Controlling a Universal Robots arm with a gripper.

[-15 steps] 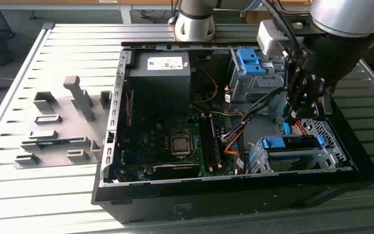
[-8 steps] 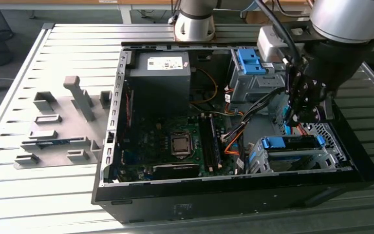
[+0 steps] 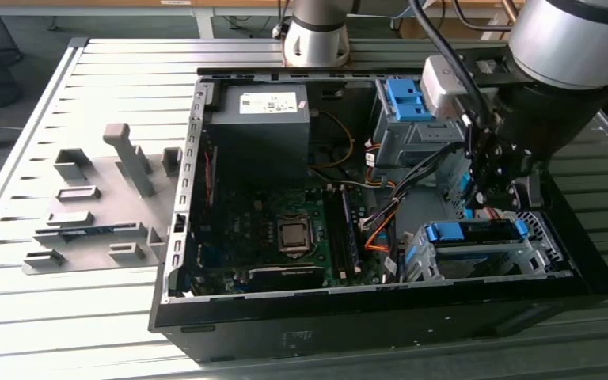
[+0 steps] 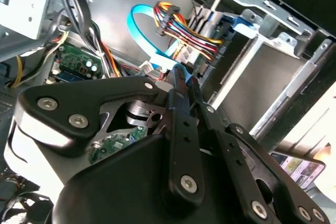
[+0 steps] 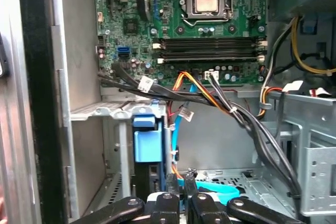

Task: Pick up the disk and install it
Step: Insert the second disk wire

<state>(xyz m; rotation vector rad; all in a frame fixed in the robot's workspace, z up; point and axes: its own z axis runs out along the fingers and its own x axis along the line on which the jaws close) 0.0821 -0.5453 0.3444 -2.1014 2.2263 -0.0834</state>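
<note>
- Fingers (image 5: 173, 182) of the black metal gripper (image 5: 181, 179) are pinched nearly together, and something thin seems to be between them, likely the light-blue cable.
- Exterior view: the gripper (image 3: 494, 202) hangs inside the open black tower case (image 3: 389, 317), on that view's right. It's just above the near silver sheet-metal drive cage (image 3: 537, 257).
- The disk (image 3: 471, 232), as far as I can tell, sits in that near cage. Its blue plastic handle shows along the top edge, and the cage walls mostly hide the silver body.
- First wrist view: the same blue handle (image 5: 146, 140) stands in the cage slot just beside the fingertips.
- Room is tight. A bundle of orange, yellow and black wires (image 5: 220, 103) drapes across right by the gripper, with a flat light-blue ribbon cable (image 4: 137, 27) looping close too.
- Green motherboard (image 3: 272, 229) lies flat on the case floor further left. A dark boxy power supply with a white sticker (image 3: 260, 131) sits at the far end.
- Slatted metal table (image 3: 72, 317) has a grey moulded fixture plate (image 3: 93, 229) left of the case.
</note>
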